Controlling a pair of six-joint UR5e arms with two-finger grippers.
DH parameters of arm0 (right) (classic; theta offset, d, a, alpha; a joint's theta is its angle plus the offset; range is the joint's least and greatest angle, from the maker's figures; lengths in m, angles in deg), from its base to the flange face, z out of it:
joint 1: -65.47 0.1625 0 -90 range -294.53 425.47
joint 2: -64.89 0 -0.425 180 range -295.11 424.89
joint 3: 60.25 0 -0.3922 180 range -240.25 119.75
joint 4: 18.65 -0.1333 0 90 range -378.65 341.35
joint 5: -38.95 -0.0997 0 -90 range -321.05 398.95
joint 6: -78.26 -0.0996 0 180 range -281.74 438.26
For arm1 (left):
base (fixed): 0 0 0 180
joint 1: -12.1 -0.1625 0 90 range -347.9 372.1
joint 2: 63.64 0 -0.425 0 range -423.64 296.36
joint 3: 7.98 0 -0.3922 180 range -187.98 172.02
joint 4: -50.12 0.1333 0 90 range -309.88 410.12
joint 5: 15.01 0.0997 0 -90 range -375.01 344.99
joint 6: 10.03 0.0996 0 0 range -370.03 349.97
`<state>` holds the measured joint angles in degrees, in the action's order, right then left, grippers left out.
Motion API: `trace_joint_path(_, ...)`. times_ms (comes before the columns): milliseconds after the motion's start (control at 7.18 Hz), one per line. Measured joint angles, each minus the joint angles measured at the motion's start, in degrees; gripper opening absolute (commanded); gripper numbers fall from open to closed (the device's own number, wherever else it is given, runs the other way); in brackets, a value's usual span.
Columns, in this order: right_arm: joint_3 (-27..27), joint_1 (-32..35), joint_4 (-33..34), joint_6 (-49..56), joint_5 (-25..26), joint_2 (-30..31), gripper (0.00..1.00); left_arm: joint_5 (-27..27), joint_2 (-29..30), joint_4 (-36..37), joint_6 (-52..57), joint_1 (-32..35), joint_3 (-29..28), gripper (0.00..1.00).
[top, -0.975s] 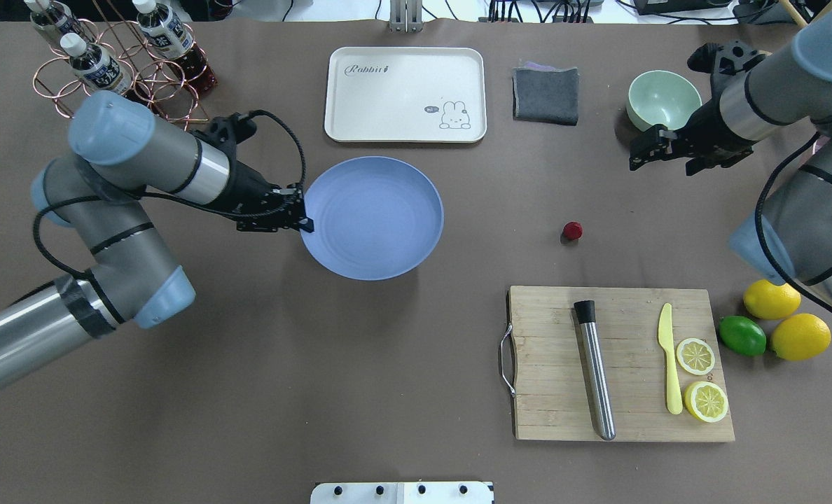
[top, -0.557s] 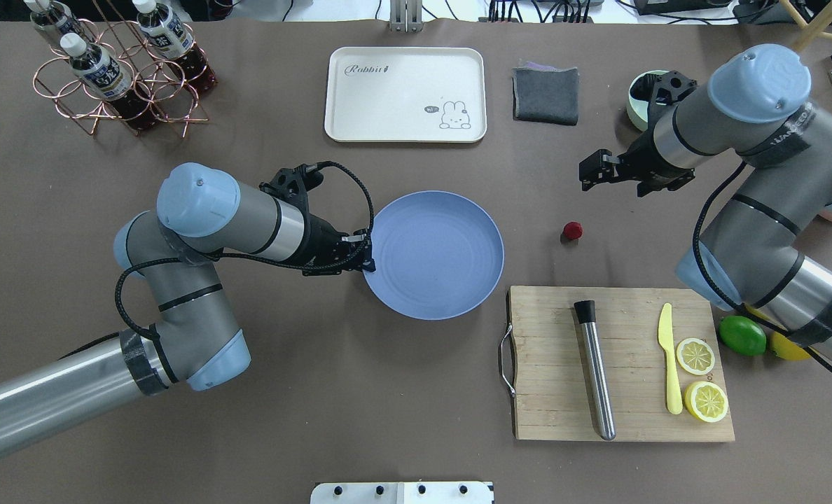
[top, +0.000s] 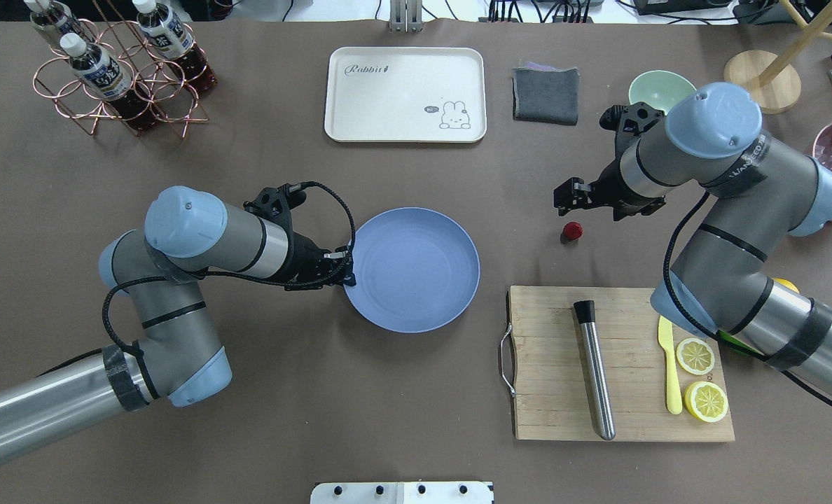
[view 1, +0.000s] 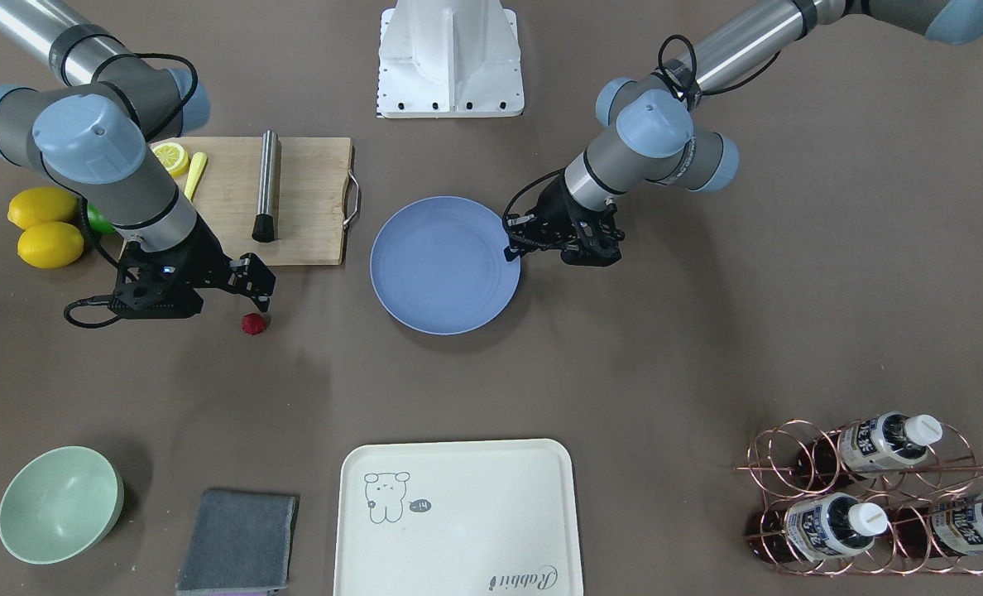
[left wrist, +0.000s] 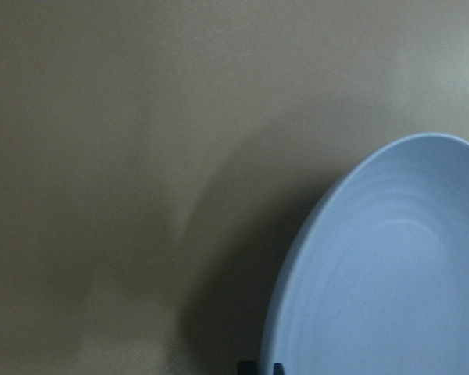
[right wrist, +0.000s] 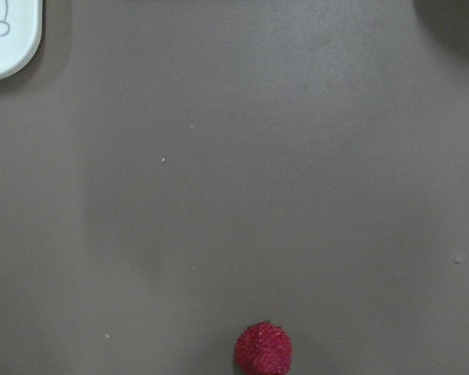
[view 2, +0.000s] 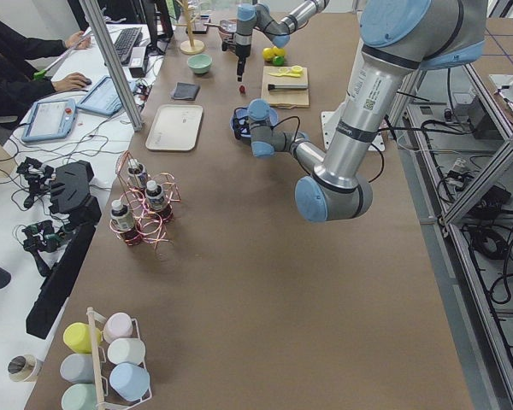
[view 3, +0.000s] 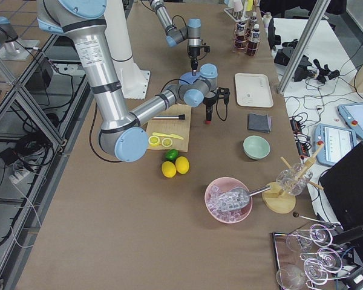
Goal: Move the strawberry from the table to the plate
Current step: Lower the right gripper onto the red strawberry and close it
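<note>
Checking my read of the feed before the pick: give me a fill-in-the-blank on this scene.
The strawberry lies on the ____, outside the plate.
The left gripper clamps the plate's ____.
The right gripper hangs close to the dark red ____, not touching it.
Missing: table; rim; strawberry.
</note>
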<state>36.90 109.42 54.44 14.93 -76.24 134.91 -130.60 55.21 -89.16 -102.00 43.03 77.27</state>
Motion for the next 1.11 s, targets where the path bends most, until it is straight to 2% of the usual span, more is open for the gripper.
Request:
trace_joint_path(139, -0.8, -0.7, -0.2, -0.3, 0.6, -0.2, 1.0, 0.0, -0.6, 0.0, -0.1, 0.0, 1.0, 0.97)
trace_joint_path(418, -5.2, -1.2, -4.6, -0.4, 1.2, -0.5, 0.98, 0.9, -2.2, 0.0, 0.0, 0.0, 3.1, 0.98)
trace_joint_path(557, -7.5, -1.2, -7.3, -0.4, 1.3, -0.6, 0.87, 1.6, -2.9, 0.0, 0.1, 0.1, 4.4, 0.98)
trace_joint_path(836, -9.0, -1.2, -8.8, -2.2, 1.4, -1.9, 0.11, 1.7, -3.7, 0.0, 0.3, 0.9, 5.6, 0.98)
trace_joint_path(975, -9.3, -1.3, -8.9, -3.2, 1.4, -2.4, 0.0, 1.5, -3.8, 0.1, 0.4, 1.4, 5.8, 0.98)
trace_joint_path(1115, -9.8, -1.5, -8.9, -3.4, 1.4, -2.5, 0.0, 1.3, -3.8, 0.1, 0.5, 1.6, 5.8, 0.98)
